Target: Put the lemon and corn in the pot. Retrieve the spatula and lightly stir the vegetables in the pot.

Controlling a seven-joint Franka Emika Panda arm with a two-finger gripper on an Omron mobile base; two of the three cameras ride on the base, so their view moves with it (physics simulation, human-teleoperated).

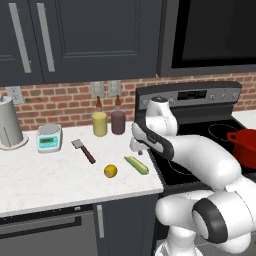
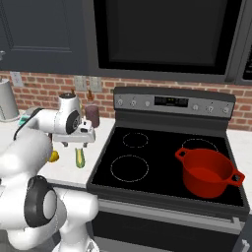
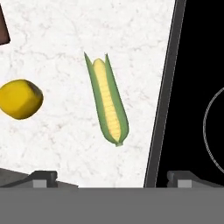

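Gripper: you have the gripper [image 3: 111, 177] hanging over the white counter [image 1: 45, 175], above the corn and close to the counter's right edge where it meets the stove; the two fingers stand wide apart with nothing between them.
Fingertips: in the hand view one dark fingertip [image 3: 43, 177] sits over the counter and the other over the black cooktop.
Corn: the corn [image 1: 136, 165] lies flat on the counter near its front right corner, just beside the stove's edge and not touching it; you can see pale kernels between the green husk leaves in the hand view [image 3: 107, 105].
Lemon: the lemon [image 1: 110, 171] rests on the counter near the front edge, just left of the corn and apart from it.
Spatula: the spatula [image 1: 83, 150] lies on the counter further back and left of the lemon, silver head toward the wall, dark handle pointing toward the front edge.
Pot: the red pot [image 2: 207, 171] stands on the front right burner of the stove [image 2: 147, 162], well apart from the corn and lemon; you can see no lid on it and its inside looks bare.
Back of counter: a yellow jar [image 1: 99, 123] and a dark jar [image 1: 118, 121] stand side by side by the brick wall; a small scale [image 1: 49, 138] sits further left, and a grey paper towel roll stands near the left edge.
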